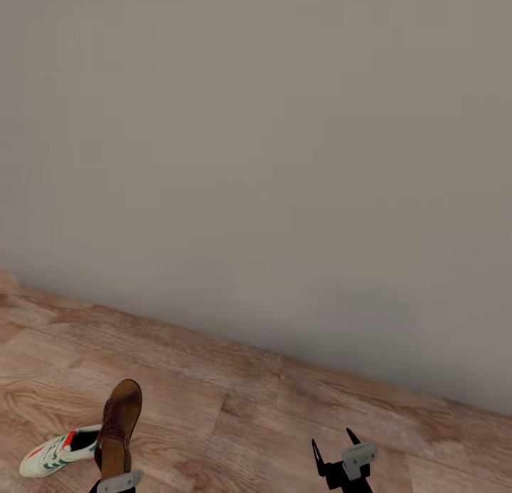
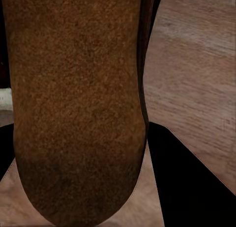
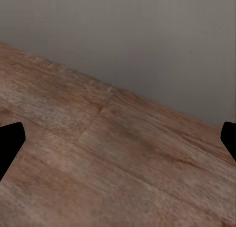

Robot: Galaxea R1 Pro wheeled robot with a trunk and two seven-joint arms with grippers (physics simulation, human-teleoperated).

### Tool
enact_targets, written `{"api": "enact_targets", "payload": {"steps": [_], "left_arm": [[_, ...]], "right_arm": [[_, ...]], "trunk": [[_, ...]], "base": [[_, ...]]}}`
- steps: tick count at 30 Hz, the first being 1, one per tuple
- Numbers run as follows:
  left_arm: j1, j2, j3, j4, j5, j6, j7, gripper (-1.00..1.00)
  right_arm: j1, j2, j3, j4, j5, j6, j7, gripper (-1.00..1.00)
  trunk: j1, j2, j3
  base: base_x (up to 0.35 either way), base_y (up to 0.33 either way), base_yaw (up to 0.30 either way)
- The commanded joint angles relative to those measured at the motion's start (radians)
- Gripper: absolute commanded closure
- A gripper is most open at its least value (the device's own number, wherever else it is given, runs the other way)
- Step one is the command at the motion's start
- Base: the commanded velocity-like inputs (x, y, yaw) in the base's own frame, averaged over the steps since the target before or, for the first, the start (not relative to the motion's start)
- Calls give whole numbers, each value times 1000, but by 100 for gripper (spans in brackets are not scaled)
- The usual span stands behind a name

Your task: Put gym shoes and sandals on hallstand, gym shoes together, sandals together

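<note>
Left gripper [image 1: 114, 481] sits at the lower edge of the head view, clamped on a brown sandal [image 1: 119, 427] that stands nearly upright above it, the tan sole facing the camera and the dark leather strap on its left side. From the left wrist camera that sandal [image 2: 78, 109] shows as a broad brown textured sole running between the black fingers [image 2: 189, 183], with the plank floor [image 2: 196, 65] beyond it. Just to the left of the held sandal, a white gym shoe [image 1: 58, 451] with green stripes and a red-orange patch lies on the floor [image 1: 227, 407], apparently apart from the sandal, though that is hard to tell. Right gripper [image 1: 334, 450] hangs over bare planks with its two black fingers spread wide and nothing between them; its wrist camera shows the fingertips [image 3: 10, 143] at either edge, the floor [image 3: 108, 163] and the plain grey wall [image 3: 147, 35] behind
</note>
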Motion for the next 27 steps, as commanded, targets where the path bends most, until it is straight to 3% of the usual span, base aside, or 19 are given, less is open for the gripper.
{"api": "enact_targets", "payload": {"steps": [1, 27], "left_arm": [[-1, 0, -1, 1, 2, -2, 1, 100], [-1, 0, -2, 1, 3, -2, 1, 100]], "right_arm": [[0, 0, 9, 0, -4, -2, -6, -100], [0, 0, 9, 0, -4, -2, -6, -100]], "trunk": [[0, 0, 0], [0, 0, 28]], "base": [[0, 0, 218], [0, 0, 218]]}}
